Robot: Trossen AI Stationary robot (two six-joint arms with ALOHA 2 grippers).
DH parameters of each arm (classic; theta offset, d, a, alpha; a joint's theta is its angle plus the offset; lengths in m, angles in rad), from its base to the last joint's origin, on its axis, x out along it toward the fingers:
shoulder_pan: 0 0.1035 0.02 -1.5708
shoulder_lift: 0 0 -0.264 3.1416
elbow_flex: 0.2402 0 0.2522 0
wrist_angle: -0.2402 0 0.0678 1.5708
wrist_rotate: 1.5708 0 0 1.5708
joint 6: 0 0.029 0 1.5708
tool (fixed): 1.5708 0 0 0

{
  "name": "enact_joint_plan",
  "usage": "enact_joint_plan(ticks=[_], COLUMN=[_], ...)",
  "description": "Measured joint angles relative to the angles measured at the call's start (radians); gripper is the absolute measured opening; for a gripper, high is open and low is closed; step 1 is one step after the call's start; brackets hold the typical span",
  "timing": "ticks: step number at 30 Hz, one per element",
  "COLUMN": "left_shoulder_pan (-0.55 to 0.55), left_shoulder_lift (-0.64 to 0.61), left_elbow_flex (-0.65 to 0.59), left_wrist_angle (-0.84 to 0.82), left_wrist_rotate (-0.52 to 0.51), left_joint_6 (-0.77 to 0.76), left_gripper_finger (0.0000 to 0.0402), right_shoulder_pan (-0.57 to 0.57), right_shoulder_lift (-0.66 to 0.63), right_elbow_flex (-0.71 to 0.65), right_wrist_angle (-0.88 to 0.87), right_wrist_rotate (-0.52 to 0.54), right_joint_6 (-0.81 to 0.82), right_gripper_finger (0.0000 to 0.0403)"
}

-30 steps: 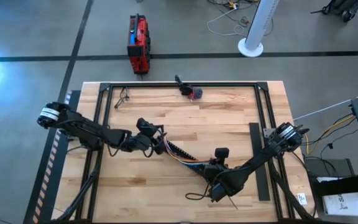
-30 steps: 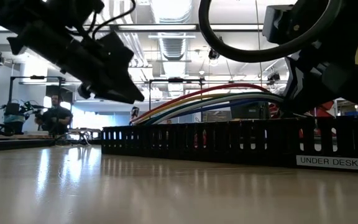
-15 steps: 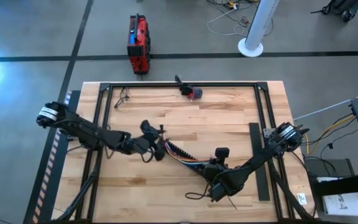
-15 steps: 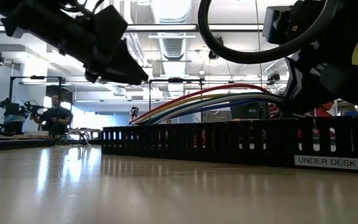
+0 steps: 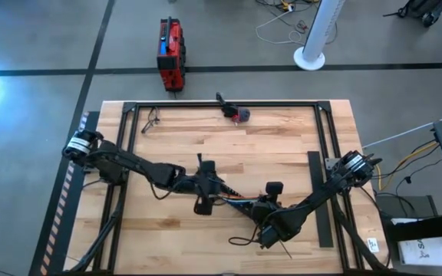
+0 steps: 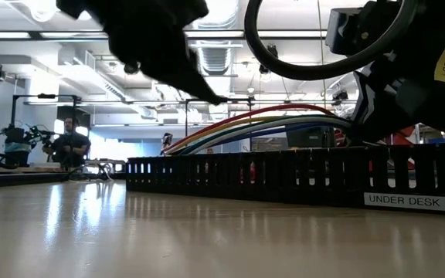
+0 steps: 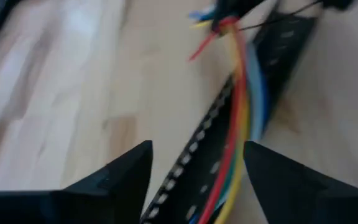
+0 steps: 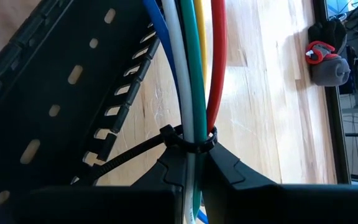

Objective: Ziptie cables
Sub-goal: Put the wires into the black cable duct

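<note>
Cables (image 8: 194, 68) lie along the slotted black tray (image 8: 61, 81) mid-bench, already cinched by one black ziptie (image 8: 188, 138) just ahead of my right gripper (image 8: 191, 163), pinched shut on them; my left gripper (image 7: 194, 165) hovers spread over the free run, nothing held — likely more ties to go.

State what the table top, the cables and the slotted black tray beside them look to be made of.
Table top: wood, butcher-block look, with visible plank seams and grain, and a light sheen.
Cables: smooth, glossy coloured jackets, probably plastic insulation; cores unseen.
Slotted tray: matte black with moulded-looking slots, likely plastic, though painted metal can't be ruled out.
</note>
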Motion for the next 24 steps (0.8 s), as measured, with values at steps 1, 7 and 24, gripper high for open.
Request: enact_joint_plan(ticks=[1,7,24], left_shoulder_pan=[0.002,0.058,0.111], left_shoulder_lift=[0.005,0.089,0.321], left_elbow_flex=[0.021,0.139,0.208], left_wrist_angle=[-0.012,-0.162,-0.251], left_wrist_rotate=[0.042,0.278,0.299], left_joint_6=[0.023,0.088,0.264], left_gripper_finger=[0.0246,0.0306,0.0312], right_shoulder_pan=[0.000,0.000,0.000], right_shoulder_lift=[0.000,0.000,0.000], right_elbow_flex=[0.000,0.000,-0.001], right_wrist_angle=[0.000,0.004,0.020], right_wrist_rotate=[0.000,-0.002,-0.008], right_joint_6=[0.000,0.000,-0.008], right_gripper_finger=[0.0009,0.0009,0.0009])
